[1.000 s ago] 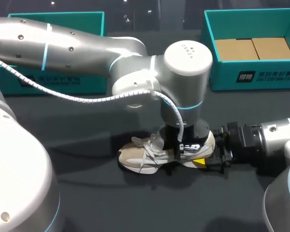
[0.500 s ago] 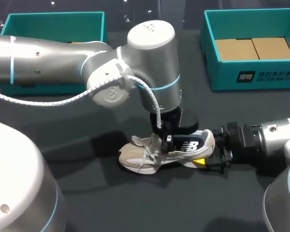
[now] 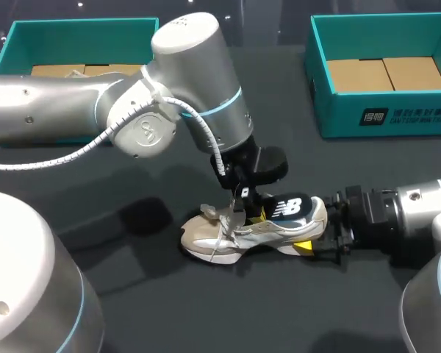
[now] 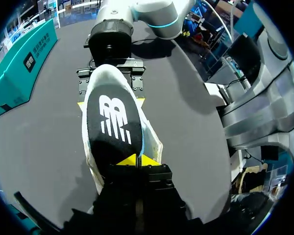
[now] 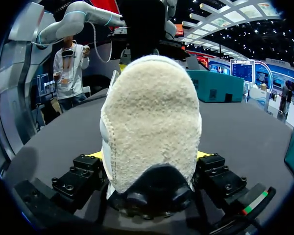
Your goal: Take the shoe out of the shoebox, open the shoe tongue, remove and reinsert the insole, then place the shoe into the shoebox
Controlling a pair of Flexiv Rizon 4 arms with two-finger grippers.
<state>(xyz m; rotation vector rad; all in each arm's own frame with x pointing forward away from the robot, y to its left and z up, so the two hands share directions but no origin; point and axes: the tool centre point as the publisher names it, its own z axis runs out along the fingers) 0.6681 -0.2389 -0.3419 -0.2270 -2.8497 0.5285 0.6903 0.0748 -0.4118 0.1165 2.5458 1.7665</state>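
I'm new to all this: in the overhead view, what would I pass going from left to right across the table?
The teal shoebox at the left → shoe → right gripper, shut on the shoe's heel.

Robotics lab bench — silver left arm (image 3: pixel 66 121), right arm (image 3: pixel 420 209), dark table (image 3: pixel 206 312), teal shoeboxes (image 3: pixel 386 118)

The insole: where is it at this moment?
In the head view the black insole is near the table's middle, partly raised out of the shoe, one end pinched by the left tool; the right tool holds the shoe's heel.
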